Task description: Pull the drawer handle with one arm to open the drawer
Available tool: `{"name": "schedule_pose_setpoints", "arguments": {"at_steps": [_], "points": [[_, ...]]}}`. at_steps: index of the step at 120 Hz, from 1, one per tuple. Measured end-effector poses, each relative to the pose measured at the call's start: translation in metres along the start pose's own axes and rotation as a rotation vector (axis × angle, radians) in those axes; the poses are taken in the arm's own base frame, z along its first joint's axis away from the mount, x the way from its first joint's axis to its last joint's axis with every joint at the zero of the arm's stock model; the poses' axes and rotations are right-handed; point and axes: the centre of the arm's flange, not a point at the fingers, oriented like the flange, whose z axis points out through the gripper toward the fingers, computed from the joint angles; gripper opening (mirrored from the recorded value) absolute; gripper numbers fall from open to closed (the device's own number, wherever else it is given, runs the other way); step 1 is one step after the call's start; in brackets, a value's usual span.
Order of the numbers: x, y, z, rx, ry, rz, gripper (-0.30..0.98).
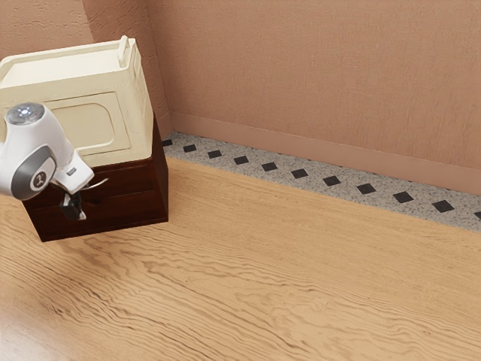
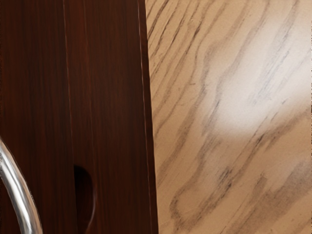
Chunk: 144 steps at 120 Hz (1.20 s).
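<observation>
- Target: the handle [image 2: 22, 197], a shiny curved metal bar standing off the dark drawer front [image 1: 135, 179]. In the exterior view it's left of frame, a bit above mid-height, just under the cream box [image 1: 83, 126].
- Tool [image 1: 74, 207] is at the left of that frame, close by the handle, in front of the cabinet [image 1: 161, 192]. Contact: can't confirm. Spread or pressed together: can't tell either.
- Drawer looks shut, front about flush. Pull hasn't shown a result, so I read the step as lining up on the bar.
- Handling: bar should be rigid and tough, no real crush risk. Smooth and rounded though, so expect slip or roll if the grip is shallow.
- Grab the middle of the bow, where it stands furthest off the wood. Ends would likely twist the drawer and bind it.
- Pull straight out, square to the front, slow start. Drawer probably has some drag at first; weight inside unknown.
- Box on top looks bulky. If the drawer sticks, a hard yank could shift the cabinet on the wood floor [image 1: 263, 286].
- Don't go for the dark recess [image 2: 84, 200] beside the bar; it's a poorer hold.
</observation>
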Motion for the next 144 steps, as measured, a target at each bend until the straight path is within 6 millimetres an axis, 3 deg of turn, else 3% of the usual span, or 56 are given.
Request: {"name": "schedule_pose_setpoints", "arguments": {"at_steps": [41, 144], "points": [[-0.001, 0.004, -0.007, 0.005, 0.020, -0.008, 0.44], [-0.007, 0.051, -0.020, -0.006, 0.104, 0.008, 0.41]]}}
